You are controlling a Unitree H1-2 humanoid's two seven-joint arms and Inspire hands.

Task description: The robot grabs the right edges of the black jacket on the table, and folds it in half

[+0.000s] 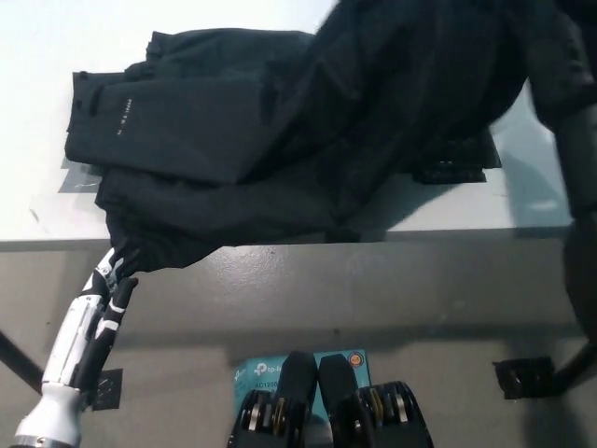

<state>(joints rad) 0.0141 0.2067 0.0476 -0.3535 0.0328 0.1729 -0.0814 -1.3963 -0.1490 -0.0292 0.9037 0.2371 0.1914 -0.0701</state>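
The black jacket [233,140] lies on the white table [37,56], its folded left part flat. Its right part [420,75] is raised off the table and drapes toward the middle. My black right arm [583,177] rises along the right edge. The right hand is out of view; the lifted cloth hangs from it. My white left hand [107,285] is at the lower left, below the table's front edge. It touches the jacket's hem [140,257] that hangs over the edge; I cannot see whether it grips the hem.
A dark strip [452,170] lies on the table where the jacket was. Grey tape marks [79,177] show beside the jacket's left side. On the grey floor are a teal box [298,366] and two black tape squares [522,378].
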